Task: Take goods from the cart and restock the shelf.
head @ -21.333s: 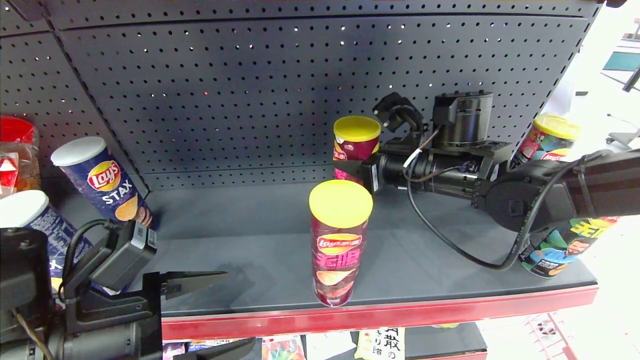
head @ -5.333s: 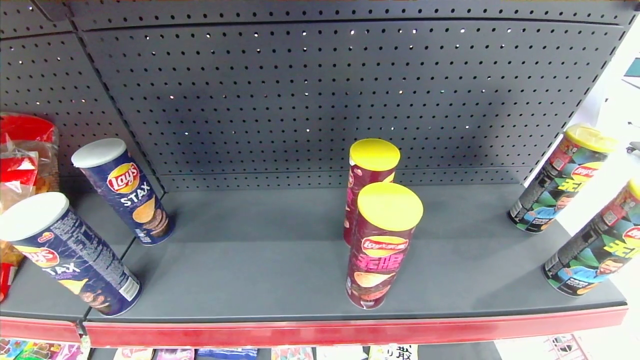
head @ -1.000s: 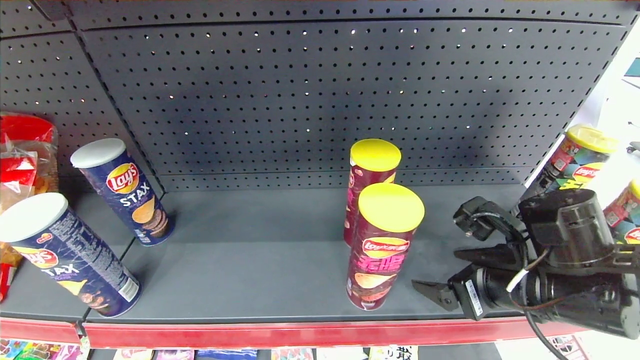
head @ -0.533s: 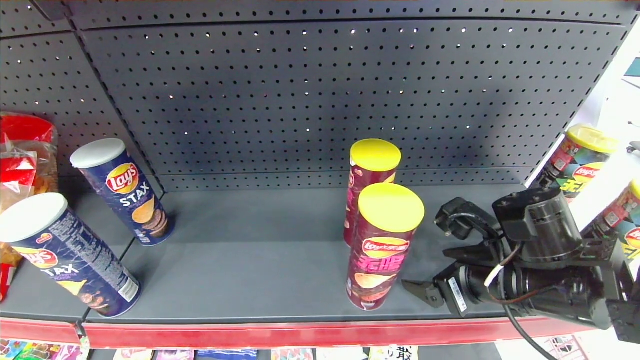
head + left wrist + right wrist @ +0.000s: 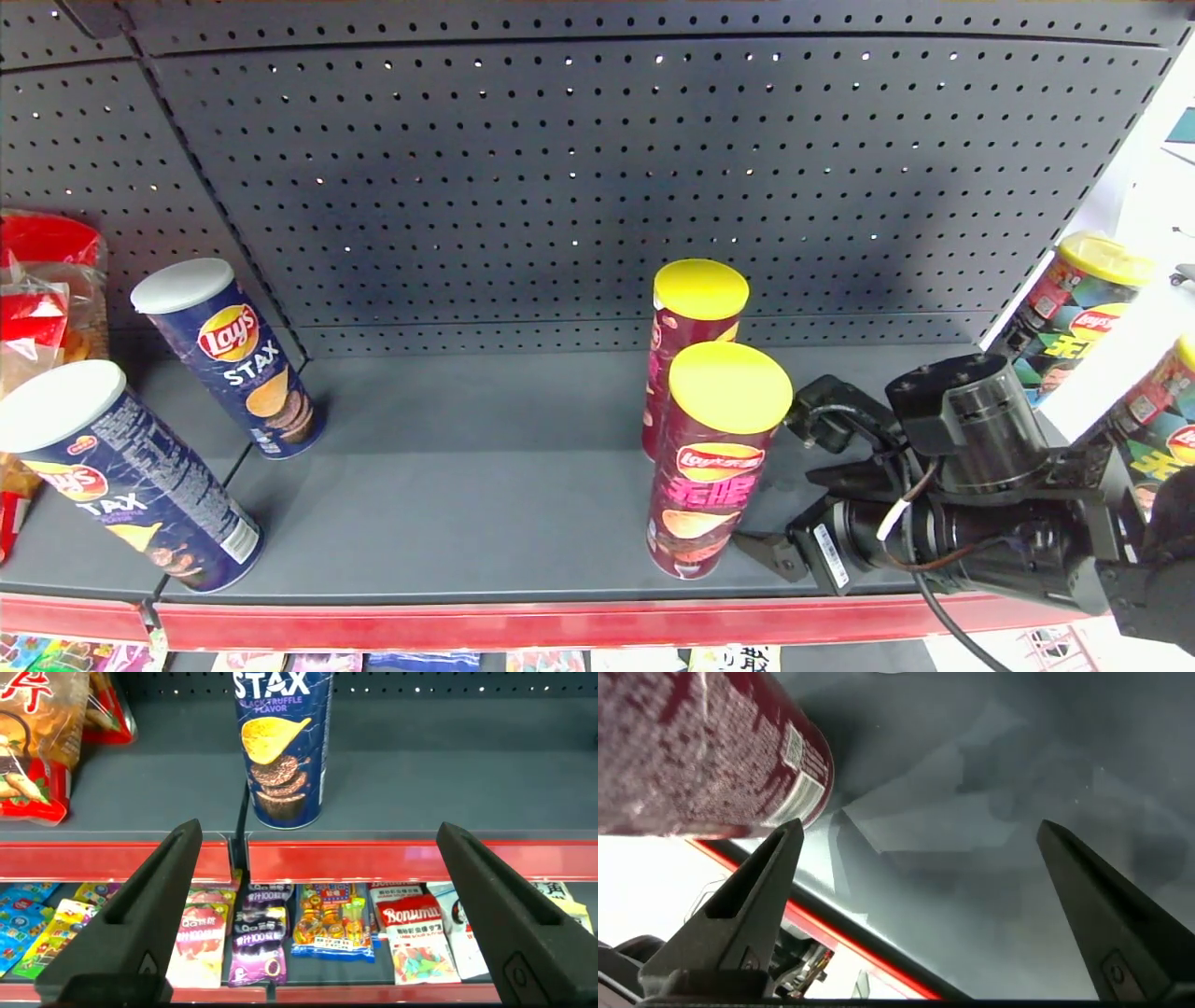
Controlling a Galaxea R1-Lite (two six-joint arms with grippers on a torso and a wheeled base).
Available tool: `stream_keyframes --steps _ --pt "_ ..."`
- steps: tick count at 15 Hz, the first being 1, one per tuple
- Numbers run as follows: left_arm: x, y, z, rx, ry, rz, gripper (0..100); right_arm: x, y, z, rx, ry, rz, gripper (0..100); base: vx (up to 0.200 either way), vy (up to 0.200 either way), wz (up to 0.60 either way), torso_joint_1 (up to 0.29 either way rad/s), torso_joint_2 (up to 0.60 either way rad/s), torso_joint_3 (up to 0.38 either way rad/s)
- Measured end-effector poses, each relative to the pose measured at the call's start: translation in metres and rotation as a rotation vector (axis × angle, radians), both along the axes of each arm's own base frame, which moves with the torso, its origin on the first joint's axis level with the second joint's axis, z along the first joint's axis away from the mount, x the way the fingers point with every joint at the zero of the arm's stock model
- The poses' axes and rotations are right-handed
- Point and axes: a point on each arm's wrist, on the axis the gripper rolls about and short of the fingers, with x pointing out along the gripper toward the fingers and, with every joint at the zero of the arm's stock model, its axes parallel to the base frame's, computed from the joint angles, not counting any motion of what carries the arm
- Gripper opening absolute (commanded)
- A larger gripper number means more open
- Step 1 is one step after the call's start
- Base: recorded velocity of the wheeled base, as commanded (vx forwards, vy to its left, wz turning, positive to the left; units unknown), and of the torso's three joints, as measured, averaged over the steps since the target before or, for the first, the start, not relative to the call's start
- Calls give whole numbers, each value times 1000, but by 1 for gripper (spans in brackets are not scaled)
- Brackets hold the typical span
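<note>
Two maroon chip cans with yellow lids stand upright on the grey shelf (image 5: 485, 485), the front can (image 5: 714, 457) near the red edge and the rear can (image 5: 695, 317) behind it. My right gripper (image 5: 784, 513) is open, low over the shelf just right of the front can, fingers pointing at its base. In the right wrist view the front can (image 5: 701, 756) lies beside one finger, outside the open right gripper (image 5: 920, 826). My left gripper (image 5: 320, 831) is open and holds nothing, facing a blue chip can (image 5: 280, 747) from in front of the shelf edge.
Two blue chip cans (image 5: 224, 355) (image 5: 121, 476) stand at the left, with red snack bags (image 5: 37, 280) beyond. Two green-and-black cans (image 5: 1074, 299) (image 5: 1153, 429) stand at the right end. A perforated back panel (image 5: 597, 187) closes the rear. Snack packets (image 5: 327, 929) fill the lower shelf.
The right arm, out of the head view five seconds ago, has come in from the right. Over the last second it slid left until its open fingers reached the front maroon can.
</note>
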Motion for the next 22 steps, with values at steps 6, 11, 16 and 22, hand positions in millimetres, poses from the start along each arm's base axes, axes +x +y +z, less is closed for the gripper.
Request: stream_keyframes --steps 6,11,16,22 --pt "0 0 0 0 0 0 100 4 4 -2 -1 6 0 100 0 0 0 0 0 0" --pt "0 0 0 0 0 0 100 8 6 0 3 0 -2 100 0 0 0 0 0 0" --pt "0 0 0 0 0 0 100 10 7 1 5 -3 -2 100 0 0 0 0 0 0" --pt "0 0 0 0 0 0 100 10 8 1 5 -4 0 100 0 0 0 0 0 0"
